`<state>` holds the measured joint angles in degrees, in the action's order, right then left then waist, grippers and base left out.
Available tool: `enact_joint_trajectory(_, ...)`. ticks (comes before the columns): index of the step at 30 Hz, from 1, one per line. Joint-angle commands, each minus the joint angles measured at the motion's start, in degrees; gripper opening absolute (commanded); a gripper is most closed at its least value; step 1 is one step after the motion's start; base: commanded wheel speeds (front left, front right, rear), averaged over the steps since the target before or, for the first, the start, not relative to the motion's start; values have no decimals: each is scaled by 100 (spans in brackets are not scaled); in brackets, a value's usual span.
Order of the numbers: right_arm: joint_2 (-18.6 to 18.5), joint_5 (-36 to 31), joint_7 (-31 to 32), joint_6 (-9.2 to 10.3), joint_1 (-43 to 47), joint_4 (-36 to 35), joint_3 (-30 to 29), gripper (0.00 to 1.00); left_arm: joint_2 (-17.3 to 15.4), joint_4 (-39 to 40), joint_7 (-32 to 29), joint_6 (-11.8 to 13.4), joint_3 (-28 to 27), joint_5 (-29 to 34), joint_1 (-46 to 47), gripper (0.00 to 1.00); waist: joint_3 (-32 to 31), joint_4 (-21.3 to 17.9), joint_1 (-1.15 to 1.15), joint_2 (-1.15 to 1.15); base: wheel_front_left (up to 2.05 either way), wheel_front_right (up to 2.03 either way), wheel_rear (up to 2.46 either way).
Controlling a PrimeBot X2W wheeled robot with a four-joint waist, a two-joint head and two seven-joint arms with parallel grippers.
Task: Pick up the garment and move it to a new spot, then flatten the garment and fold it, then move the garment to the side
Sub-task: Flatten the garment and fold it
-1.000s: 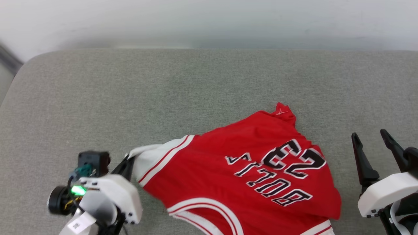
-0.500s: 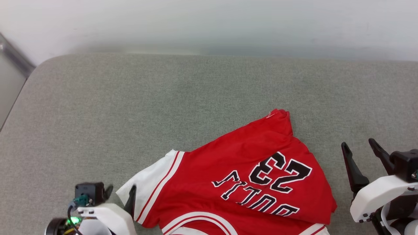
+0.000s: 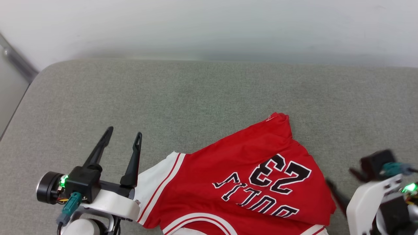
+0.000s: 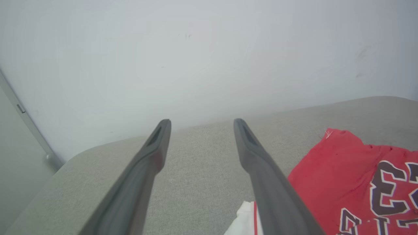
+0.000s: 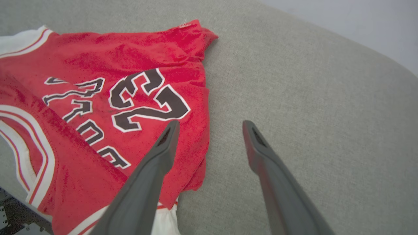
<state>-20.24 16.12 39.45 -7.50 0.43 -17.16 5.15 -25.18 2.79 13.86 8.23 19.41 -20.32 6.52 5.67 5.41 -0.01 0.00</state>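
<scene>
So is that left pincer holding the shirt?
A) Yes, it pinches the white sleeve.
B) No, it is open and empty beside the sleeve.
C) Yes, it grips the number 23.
B: the left pincer has its two fingers spread with just grey cushion between them, while the shirt lies on the cushion with its white sleeve off to the side of the fingers.

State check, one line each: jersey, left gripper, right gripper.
jersey: lying rumpled on the grey cushion, number side up, not held.
left gripper: jaws open, empty, beside the jersey.
right gripper: jaws open, empty, over the jersey's edge.
</scene>
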Motion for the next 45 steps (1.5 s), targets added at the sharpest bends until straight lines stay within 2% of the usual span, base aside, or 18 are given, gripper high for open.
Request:
enact_joint_trajectory(1, -108, 79, 187, 2, 114, -67, 97, 100, -11, 49, 38, 34, -30, 26, 63, 100, 31, 18, 1, 0, 0, 0, 0)
enact_joint_trajectory(5, -316, 451, 1151, 4, 145, -345, 400, 100, 39, 223, 96, -22, 26, 153, 100, 100, 181, 101, 1, 0, 0, 0, 0)
enact_joint_trajectory(7, -413, 579, 1530, 2, 5, -204, 757, 100, 144, 230, 117, -87, 81, 196, 190, 100, 358, 248, 1, 0, 0, 0, 0)
enact_joint_trajectory(11, -509, 538, 1502, 2, -197, 231, 1164, 100, 238, 172, 132, -164, 124, 197, 280, 100, 528, 439, 1, 0, 0, 0, 0)
enact_joint_trajectory(19, -466, 195, 1146, 3, -428, 1519, 1445, 100, 424, 103, 138, -297, 136, 253, 431, 100, 813, 826, 1, 0, 0, 0, 0)
enact_joint_trajectory(20, -487, 163, 1132, 4, -466, 1633, 1437, 33, 454, 93, 139, -307, 126, 259, 447, 100, 841, 862, 1, 0, 0, 0, 0)
enact_joint_trajectory(21, -539, 131, 1119, 5, -508, 1710, 1448, 0, 476, 80, 139, -319, 119, 274, 451, 100, 862, 896, 1, 0, 0, 0, 0)
enact_joint_trajectory(25, -905, 80, 1109, 16, -763, 1749, 1318, 0, 566, 28, 134, -398, 96, 312, 453, 100, 907, 997, 1, 0, 0, 0, 0)
enact_joint_trajectory(28, -1404, 111, 1238, 38, -1069, 1686, 1241, 0, 672, 13, 134, -450, 75, 360, 473, 100, 909, 1061, 1, 0, 0, 0, 0)
enact_joint_trajectory(35, -2645, 315, 1396, 5, -2139, 1643, 1954, 0, 876, -17, 135, -631, -37, 441, 517, 100, 989, 1220, 1, 0, 0, 0, 0)
enact_joint_trajectory(41, -3109, 427, 928, 5, -3367, 2261, 2699, 0, 1080, -87, 135, -788, -86, 525, 576, 100, 1147, 1421, 1, 0, 0, 0, 0)
enact_joint_trajectory(45, -3152, 423, 432, 5, -4108, 2910, 3285, 0, 1199, -171, 135, -887, -123, 604, 609, 100, 1244, 1540, 1, 0, 0, 0, 0)
